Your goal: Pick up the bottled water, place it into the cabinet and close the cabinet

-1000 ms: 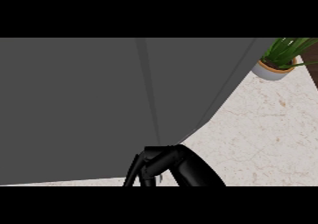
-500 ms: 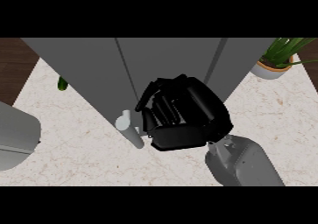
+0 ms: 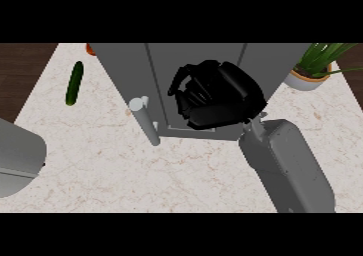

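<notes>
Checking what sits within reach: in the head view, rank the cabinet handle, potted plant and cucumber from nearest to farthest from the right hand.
From the right hand:
1. Cabinet handle, just left of it.
2. Potted plant, at the right.
3. Cucumber, far left.

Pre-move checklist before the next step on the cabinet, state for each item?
1. Right hand at the cabinet front: ok.
2. Bottled water in view: no, none shows.
3. Cabinet door closed: cannot tell from this steep angle.
4. Door handle clear of the hand: ok, it stands to the hand's left.
5. Cucumber and potted plant out of the way: ok, both off to the sides.
6. Left hand: cannot tell, only a grey forearm shows at the left edge.
</notes>
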Action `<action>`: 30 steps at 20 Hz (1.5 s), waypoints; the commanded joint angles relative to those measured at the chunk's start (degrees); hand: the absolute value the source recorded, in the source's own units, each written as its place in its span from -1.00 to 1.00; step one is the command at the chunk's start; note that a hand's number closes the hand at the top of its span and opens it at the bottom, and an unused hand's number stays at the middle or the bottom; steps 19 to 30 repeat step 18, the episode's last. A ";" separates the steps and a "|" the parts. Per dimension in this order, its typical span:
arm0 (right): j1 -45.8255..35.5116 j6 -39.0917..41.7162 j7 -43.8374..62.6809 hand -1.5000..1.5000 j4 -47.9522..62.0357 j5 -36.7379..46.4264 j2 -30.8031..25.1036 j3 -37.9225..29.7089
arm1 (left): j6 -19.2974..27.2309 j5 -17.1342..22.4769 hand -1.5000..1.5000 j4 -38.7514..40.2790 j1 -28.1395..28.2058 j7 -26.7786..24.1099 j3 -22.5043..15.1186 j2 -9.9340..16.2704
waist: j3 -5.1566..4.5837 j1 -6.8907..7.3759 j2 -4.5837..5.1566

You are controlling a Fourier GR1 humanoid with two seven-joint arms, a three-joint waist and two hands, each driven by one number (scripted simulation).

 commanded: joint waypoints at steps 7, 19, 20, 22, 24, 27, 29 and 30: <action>-12.67 1.92 -2.36 1.00 15.19 2.27 0.67 -5.14 | -2.85 1.98 -1.00 3.77 -2.62 2.45 3.12 -0.11 | -0.11 0.73 0.90; -13.34 3.96 -2.17 1.00 16.59 -2.68 2.41 -3.62 | -1.03 4.25 -1.00 -0.85 -1.46 6.28 2.82 -0.10 | -0.05 1.69 1.12; -13.34 3.96 -2.17 1.00 16.59 -2.68 2.41 -3.62 | -1.03 4.25 -1.00 -0.85 -1.46 6.28 2.82 -0.10 | -0.05 1.69 1.12; -13.34 3.96 -2.17 1.00 16.59 -2.68 2.41 -3.62 | -1.03 4.25 -1.00 -0.85 -1.46 6.28 2.82 -0.10 | -0.05 1.69 1.12; -13.34 3.96 -2.17 1.00 16.59 -2.68 2.41 -3.62 | -1.03 4.25 -1.00 -0.85 -1.46 6.28 2.82 -0.10 | -0.05 1.69 1.12; -13.34 3.96 -2.17 1.00 16.59 -2.68 2.41 -3.62 | -1.03 4.25 -1.00 -0.85 -1.46 6.28 2.82 -0.10 | -0.05 1.69 1.12; -13.34 3.96 -2.17 1.00 16.59 -2.68 2.41 -3.62 | -1.03 4.25 -1.00 -0.85 -1.46 6.28 2.82 -0.10 | -0.05 1.69 1.12; -13.34 3.96 -2.17 1.00 16.59 -2.68 2.41 -3.62 | -1.03 4.25 -1.00 -0.85 -1.46 6.28 2.82 -0.10 | -0.05 1.69 1.12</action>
